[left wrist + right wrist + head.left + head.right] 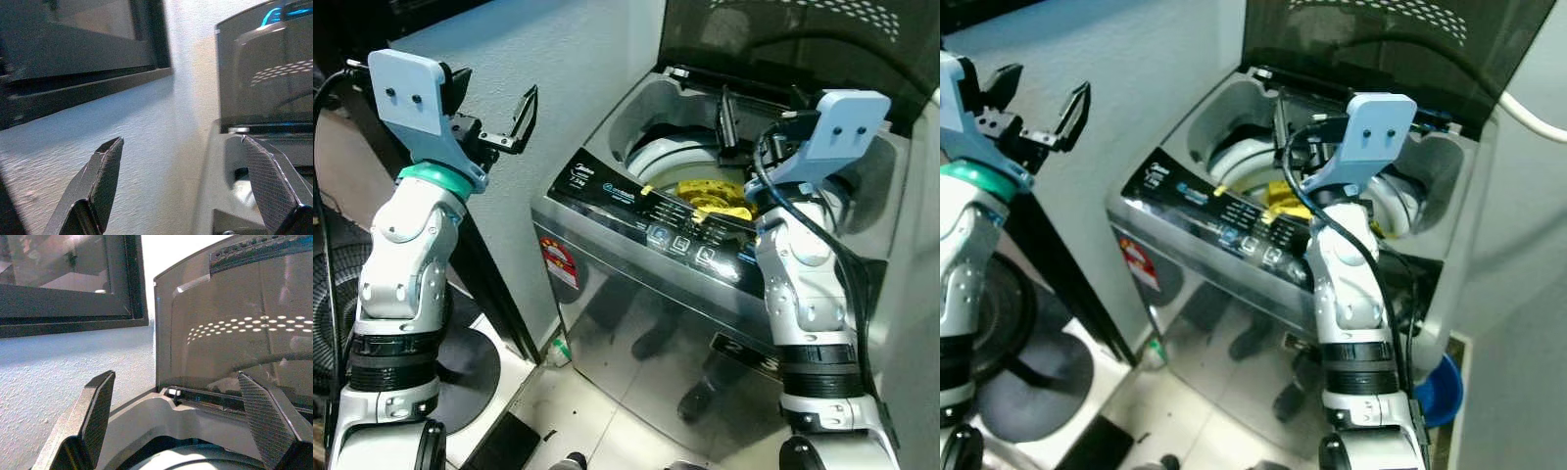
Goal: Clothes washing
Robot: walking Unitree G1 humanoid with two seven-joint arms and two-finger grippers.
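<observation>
Left pincer point(504, 113): raised beside the washing machine point(636, 294), held in the air before the pale textured wall point(558, 88); its two black fingers are spread wide with nothing between them, and it touches neither wall nor machine.
Left pincer, wrist view point(188, 181): the wall lies straight ahead between the fingertips, the dark edge of the lid stands off to one side, and a dark window frame point(88, 90) sits higher on the wall.
Right pincer point(724, 122): held above the open tub, over its back part; fingers spread apart and empty, as the right wrist view point(188, 416) shows, with the tub's grey rim just beyond the fingertips.
Lid point(1400, 49): dark, see-through, swung up and standing behind the right pincer; a pattern of pale dots shows on it.
Washing machine: silver top-loader, open, directly below and ahead of the right pincer and to the side of the left one; its black control panel point(656, 220) runs along the front edge, nearer the robot than the right pincer.
Clothes point(710, 199): a yellow piece of fabric lies down inside the drum, below the right pincer and slightly toward the robot from it; not touched by either pincer.
Drum rim point(666, 157): pale ring inside the grey top housing, beneath the right pincer.
Blue basin point(1442, 392): on the floor at the machine's far side, low down, well apart from both pincers.
</observation>
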